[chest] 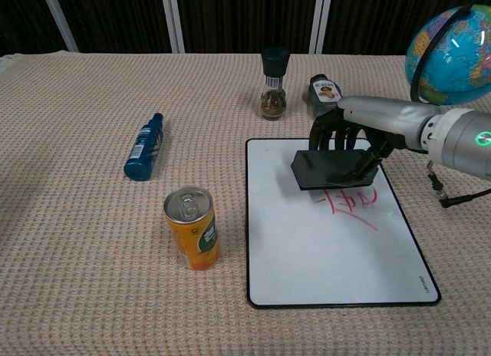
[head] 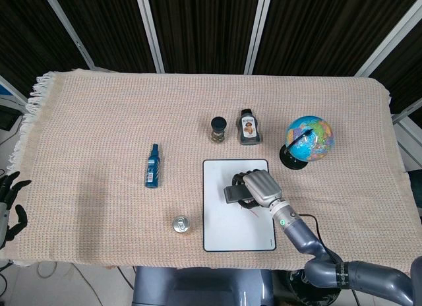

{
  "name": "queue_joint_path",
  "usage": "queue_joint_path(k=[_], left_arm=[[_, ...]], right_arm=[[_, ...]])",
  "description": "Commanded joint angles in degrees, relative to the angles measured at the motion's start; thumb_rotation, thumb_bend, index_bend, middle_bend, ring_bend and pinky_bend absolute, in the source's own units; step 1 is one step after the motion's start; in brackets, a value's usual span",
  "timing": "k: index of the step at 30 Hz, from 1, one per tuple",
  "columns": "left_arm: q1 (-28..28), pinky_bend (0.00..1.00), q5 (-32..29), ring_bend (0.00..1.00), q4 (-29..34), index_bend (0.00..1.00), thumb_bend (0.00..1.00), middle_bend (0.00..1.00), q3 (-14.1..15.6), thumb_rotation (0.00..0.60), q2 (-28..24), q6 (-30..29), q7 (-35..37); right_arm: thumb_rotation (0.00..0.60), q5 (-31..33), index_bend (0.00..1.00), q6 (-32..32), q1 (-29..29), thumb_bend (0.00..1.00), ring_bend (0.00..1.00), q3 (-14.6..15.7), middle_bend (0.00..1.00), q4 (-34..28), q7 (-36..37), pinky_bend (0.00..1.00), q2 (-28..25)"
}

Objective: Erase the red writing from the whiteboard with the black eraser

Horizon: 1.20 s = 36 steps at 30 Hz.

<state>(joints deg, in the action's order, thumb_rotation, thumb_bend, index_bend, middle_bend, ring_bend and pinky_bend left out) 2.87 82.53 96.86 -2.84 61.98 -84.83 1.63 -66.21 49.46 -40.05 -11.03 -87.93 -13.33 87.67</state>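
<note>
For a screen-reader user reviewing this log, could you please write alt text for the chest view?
The robot's right hand holds the black eraser over the whiteboard, just above the red writing, which is not yet erased. To the left are an orange can and a blue bottle; a grinder, a dark bottle and a globe stand behind.

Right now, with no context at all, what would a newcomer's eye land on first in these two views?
Most likely the right robot hand holding the black eraser over the whiteboard, just above the red writing, which still reads plainly in the chest view. Next comes the bright globe at the board's far right, then the orange can standing left of the board.
</note>
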Motion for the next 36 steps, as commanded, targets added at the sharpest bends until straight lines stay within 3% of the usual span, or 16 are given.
queue_joint_path(k=[1,23,36], left_arm=[[0.01,0.0,0.0,0.0,0.02,0.19,0.74,0.04,0.0,0.6,-0.03,0.02,0.01],[0.03,0.0,-0.39,0.0,0.21,0.19,0.74,0.04,-0.01,0.6,-0.08,0.22,-0.4],[0.0,0.0,-0.39,0.0,0.33,0.19,0.74,0.04,0.05,0.6,-0.15,0.24,-0.42]], right_arm=[[0.6,1.21,0.53,-0.39,-0.96,0.43,0.47,-0.28,0.5,1.23,-0.99,0.38,1.25],[0.6,2.05,0.53,-1.33,-2.92,0.43,0.48,3.23,0.51,4.15,-4.28,0.38,3.91],[0.6,-2.5,0.54,2.73,0.92,0.43,0.48,7.46,0.51,-3.18,-3.23,0.38,-1.09]])
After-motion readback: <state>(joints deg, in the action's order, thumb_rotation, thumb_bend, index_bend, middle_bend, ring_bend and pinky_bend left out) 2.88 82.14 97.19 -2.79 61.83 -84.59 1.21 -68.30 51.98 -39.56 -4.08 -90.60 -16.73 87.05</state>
